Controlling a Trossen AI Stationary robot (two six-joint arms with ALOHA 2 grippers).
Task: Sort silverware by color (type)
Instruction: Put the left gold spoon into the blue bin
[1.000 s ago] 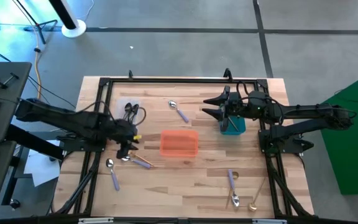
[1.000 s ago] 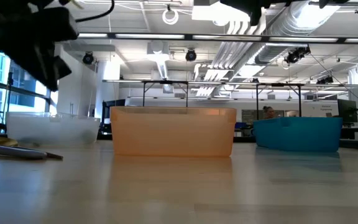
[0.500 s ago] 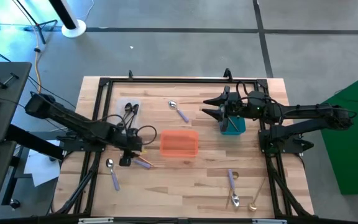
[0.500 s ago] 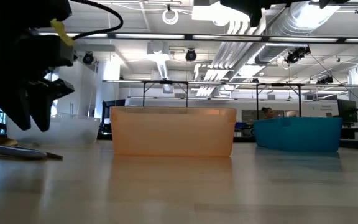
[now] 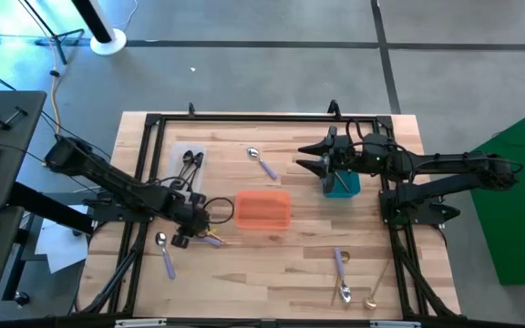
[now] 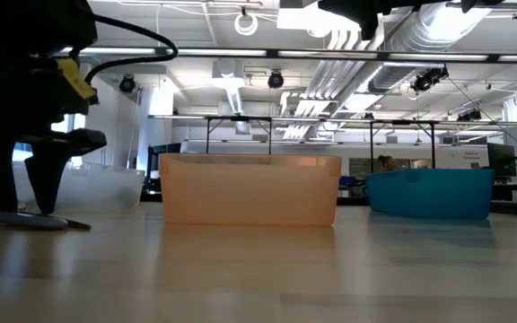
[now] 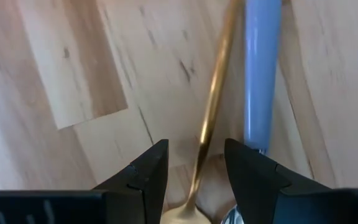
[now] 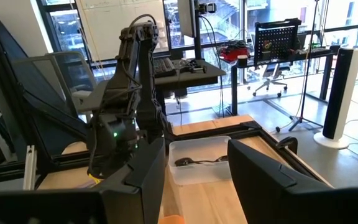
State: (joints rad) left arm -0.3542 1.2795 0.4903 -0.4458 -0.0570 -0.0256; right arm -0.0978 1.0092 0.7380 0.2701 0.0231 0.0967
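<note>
A gold spoon (image 7: 213, 99) lies flat on the wooden table beside a lavender-handled spoon (image 7: 260, 68), just left of the orange bin (image 5: 262, 210). My left gripper (image 7: 196, 149) points down, open and low over the table. Its fingers stand on either side of the gold spoon's handle near the bowl and do not touch it. The low view shows the same gripper (image 6: 21, 202) straddling the spoon (image 6: 30, 221). My right gripper (image 5: 301, 157) hangs level and open above the table next to the teal bin (image 5: 340, 182), with nothing between its fingers.
A clear bin (image 5: 188, 162) at the far left holds black spoons. Loose lavender-handled spoons lie at the far middle (image 5: 262, 165), near left (image 5: 165, 256) and near right (image 5: 340, 264). Another gold spoon (image 5: 376, 287) lies at the near right.
My left gripper has come down from well above the table until its fingers stand close to the wood around the gold spoon. It has shifted slightly toward the near edge and rolled about its own axis. Its fingers have stayed open. The spoons have not moved.
</note>
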